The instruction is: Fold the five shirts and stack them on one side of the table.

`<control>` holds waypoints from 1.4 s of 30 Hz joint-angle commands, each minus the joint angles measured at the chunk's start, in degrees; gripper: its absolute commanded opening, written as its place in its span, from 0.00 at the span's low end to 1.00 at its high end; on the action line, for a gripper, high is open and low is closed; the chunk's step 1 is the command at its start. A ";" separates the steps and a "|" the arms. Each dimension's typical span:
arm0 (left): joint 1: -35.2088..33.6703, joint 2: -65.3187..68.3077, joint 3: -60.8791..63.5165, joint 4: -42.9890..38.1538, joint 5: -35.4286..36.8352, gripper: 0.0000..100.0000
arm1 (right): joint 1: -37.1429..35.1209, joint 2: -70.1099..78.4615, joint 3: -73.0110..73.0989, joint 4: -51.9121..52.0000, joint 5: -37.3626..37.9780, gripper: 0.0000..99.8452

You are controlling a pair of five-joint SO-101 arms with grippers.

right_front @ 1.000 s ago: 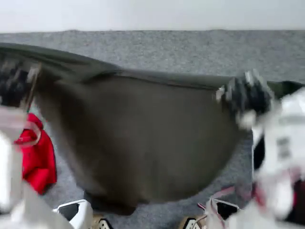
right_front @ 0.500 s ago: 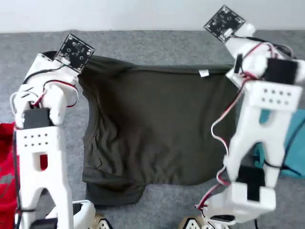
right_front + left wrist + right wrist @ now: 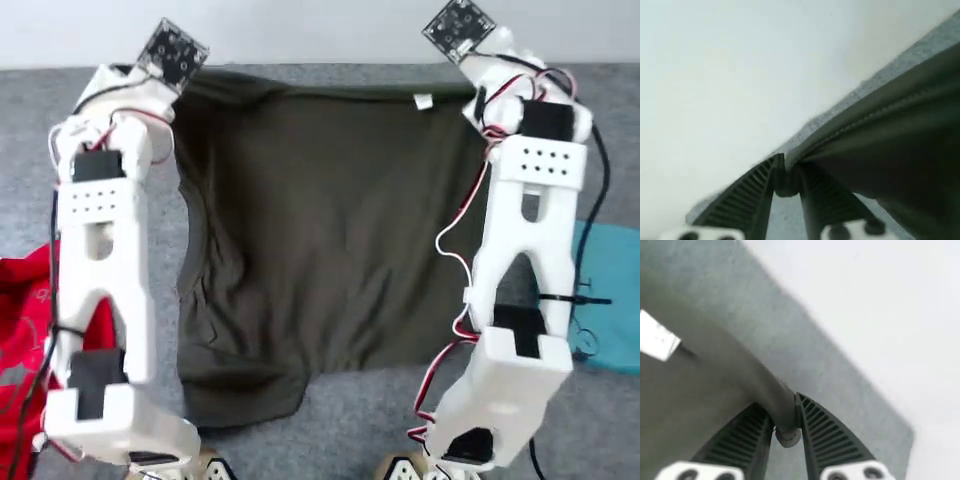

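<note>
Laying-out step of a shirt-folding task, seen from above and from both wrist cameras. One olive shirt point(image 3: 330, 230) is stretched over the middle of the grey table point(image 3: 340, 425), its far edge held up in the air by both grippers. Its far edge, which carries a small white label point(image 3: 424, 100), is reaching almost to the white wall point(image 3: 320, 30). Both arms are stretching out along its sides. At the far left corner the left gripper point(image 3: 787, 172) is pinching the shirt's edge, its jaws narrow with a roll of cloth caught between them. At the far right corner, close to the label, the right gripper point(image 3: 785, 415) is clamping the edge in the same way.

No fold looks made yet. The next move is probably calling for both claws to keep hold and bring the far edge down before letting go. The near left part is lying rumpled, which could spoil a neat fold. A red shirt point(image 3: 25, 300) is lying at the table's left edge, and a teal shirt point(image 3: 610, 290) at its right edge. Both look unfolded.
</note>
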 commanded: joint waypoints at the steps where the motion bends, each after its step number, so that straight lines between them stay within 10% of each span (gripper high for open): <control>1: 0.18 3.52 -10.59 0.09 -0.53 0.01 | -0.13 0.04 -0.70 -5.32 -0.26 0.01; 27: 6.95 7.74 -31.08 64.62 -0.53 0.01 | -3.91 1.71 -1.05 32.31 -0.35 0.01; 42: 8.97 -19.08 7.43 64.79 -4.57 0.01 | 2.86 0.13 -0.70 45.67 0.09 0.01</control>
